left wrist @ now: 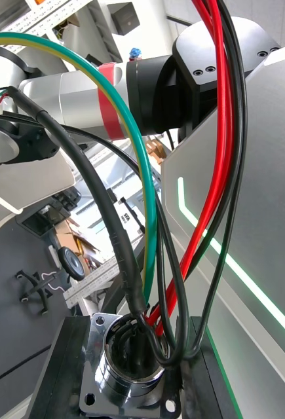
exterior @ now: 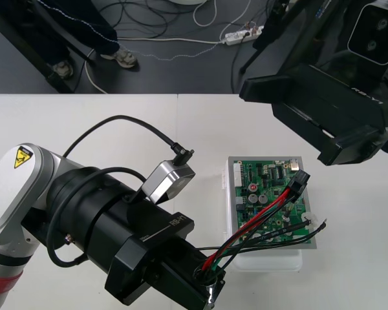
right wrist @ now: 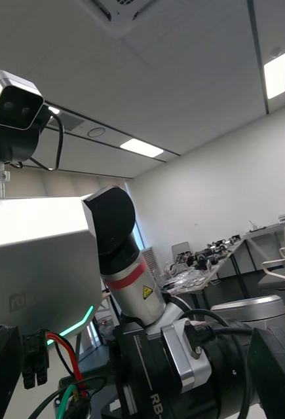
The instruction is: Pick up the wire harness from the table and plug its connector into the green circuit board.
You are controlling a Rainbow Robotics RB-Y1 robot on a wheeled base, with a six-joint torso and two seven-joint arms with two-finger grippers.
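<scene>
Left gripper (exterior: 205,281) is clamped on the metal socket (left wrist: 126,366) just off the green circuit board's (exterior: 255,187) near-left corner, so the wires (exterior: 258,216) are strung across the board to the black plug (exterior: 298,183), seating unconfirmed; right gripper (exterior: 304,119) is held open above its far-right.

— Where could a hand pass on the table (exterior: 116,110)?
— Over its bare far-left corner. The left arm (exterior: 84,200) fills the near-left corner.
— And around the board (exterior: 271,194)?
— Wires (exterior: 258,223) cross it from the left gripper (exterior: 207,279), and the right gripper (exterior: 294,123) hangs above its far-right corner.
</scene>
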